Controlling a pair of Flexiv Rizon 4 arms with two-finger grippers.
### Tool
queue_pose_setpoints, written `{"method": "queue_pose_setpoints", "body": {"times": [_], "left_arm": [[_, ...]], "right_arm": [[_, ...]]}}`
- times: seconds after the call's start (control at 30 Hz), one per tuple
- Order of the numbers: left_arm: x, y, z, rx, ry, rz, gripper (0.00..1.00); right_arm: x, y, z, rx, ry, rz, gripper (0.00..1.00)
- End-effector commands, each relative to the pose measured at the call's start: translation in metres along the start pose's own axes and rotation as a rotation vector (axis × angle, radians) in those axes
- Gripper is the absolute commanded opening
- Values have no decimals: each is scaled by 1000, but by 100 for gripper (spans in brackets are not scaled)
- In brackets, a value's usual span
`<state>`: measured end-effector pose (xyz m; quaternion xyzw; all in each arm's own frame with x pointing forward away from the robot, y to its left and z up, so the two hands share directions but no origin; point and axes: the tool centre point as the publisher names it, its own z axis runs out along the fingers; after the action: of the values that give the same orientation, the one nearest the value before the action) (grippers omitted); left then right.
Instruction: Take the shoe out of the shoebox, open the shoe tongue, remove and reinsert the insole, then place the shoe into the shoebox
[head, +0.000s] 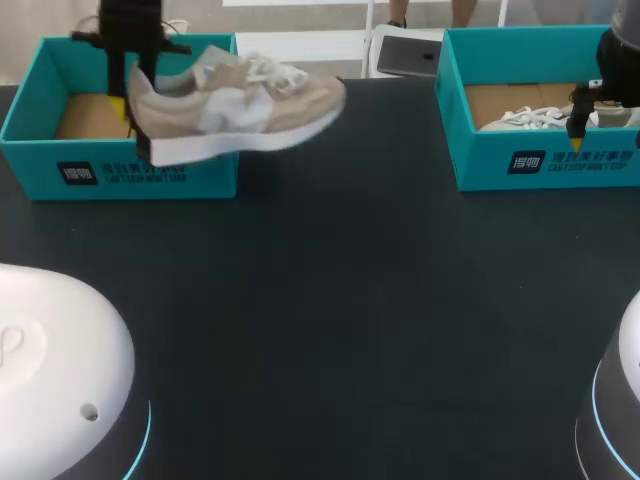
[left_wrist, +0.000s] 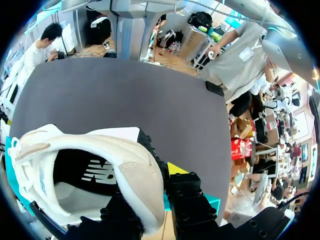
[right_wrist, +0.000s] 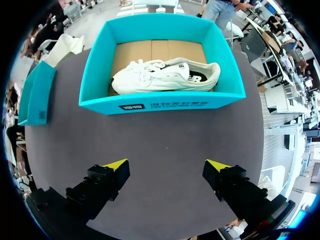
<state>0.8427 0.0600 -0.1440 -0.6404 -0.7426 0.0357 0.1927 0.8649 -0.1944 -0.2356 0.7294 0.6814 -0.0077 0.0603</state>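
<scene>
Presently clamping left gripper (head: 130, 108) on heel of beige-and-white suede sneaker (head: 240, 100), suspending it above teal cardboard shoebox (head: 120, 172); holding right gripper (right_wrist: 166, 165) spread apart.

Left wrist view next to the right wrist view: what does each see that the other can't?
Only the left wrist view looks into the beige shoe, its heel rim pinched by the left gripper. Only the right wrist view shows the white shoe lying in its teal box, with the right gripper open above the table. Both show that dark table.
</scene>
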Motion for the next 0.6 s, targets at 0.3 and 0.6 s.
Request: {"method": "queue_pose_setpoints", "body": {"times": [0.3,0.6], "left_arm": [[-36,-53,5,-448,-8,97,0],[-36,-53,5,-448,-8,97,0]], "right_arm": [[0,0,0,-1,-1,1,100],[0,0,0,-1,-1,1,100]]}}
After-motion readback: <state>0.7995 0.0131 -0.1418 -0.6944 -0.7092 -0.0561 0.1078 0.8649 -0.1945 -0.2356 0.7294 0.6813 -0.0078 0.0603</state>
